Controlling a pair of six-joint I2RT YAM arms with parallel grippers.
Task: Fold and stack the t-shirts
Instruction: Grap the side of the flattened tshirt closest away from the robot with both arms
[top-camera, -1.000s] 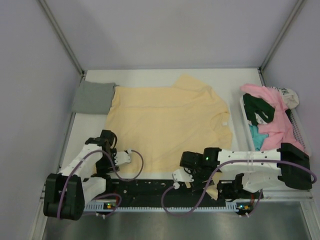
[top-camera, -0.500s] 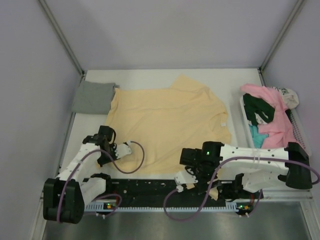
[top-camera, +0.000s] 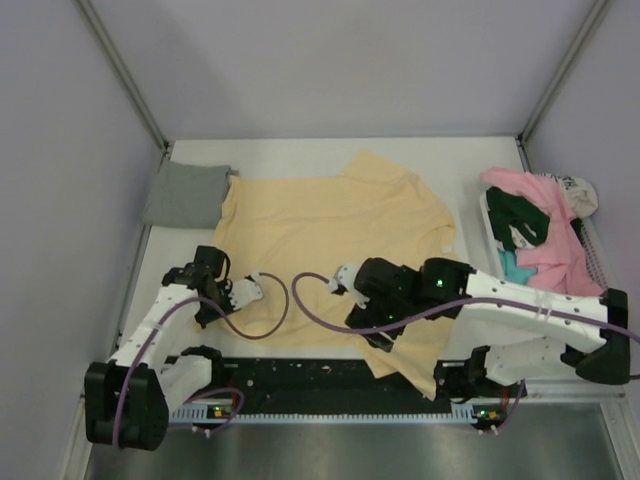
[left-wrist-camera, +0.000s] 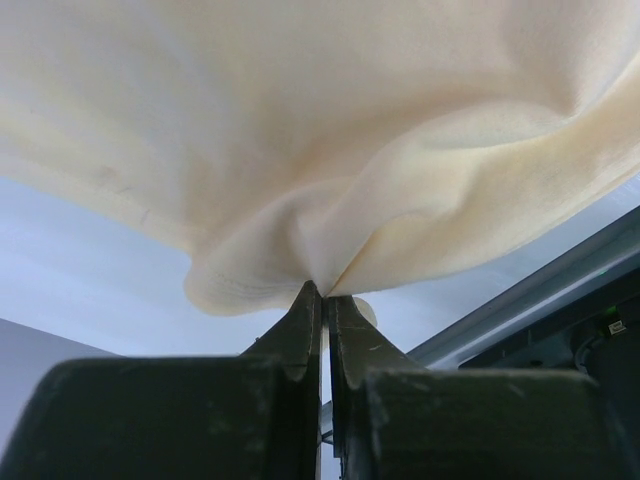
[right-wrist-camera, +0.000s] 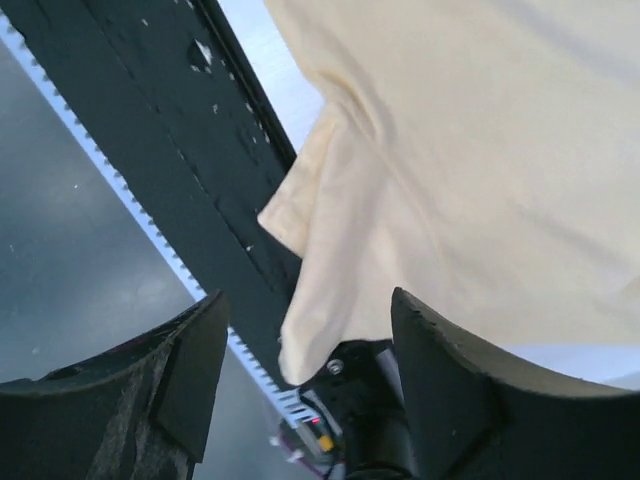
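A pale yellow-peach t-shirt (top-camera: 330, 235) lies spread flat on the white table. My left gripper (top-camera: 240, 295) is at its near left hem, and in the left wrist view the gripper (left-wrist-camera: 322, 292) is shut on a pinch of the yellow cloth (left-wrist-camera: 330, 150). My right gripper (top-camera: 376, 338) hovers over the shirt's near right part. Its fingers stand open in the right wrist view (right-wrist-camera: 308, 300) with nothing between them. Below them the shirt's corner (right-wrist-camera: 320, 250) hangs over the black rail (right-wrist-camera: 180, 130). A folded grey t-shirt (top-camera: 185, 195) lies at the far left.
A white basket (top-camera: 592, 250) at the right edge holds crumpled pink (top-camera: 545, 235), dark green (top-camera: 520, 215) and teal (top-camera: 515, 275) t-shirts. The grey walls close in on both sides. The arms' black base rail (top-camera: 300, 380) runs along the near edge.
My left gripper has shut on the yellow shirt's hem. The right arm has swung from the near rail up and over the shirt's lower right part, its fingers still open.
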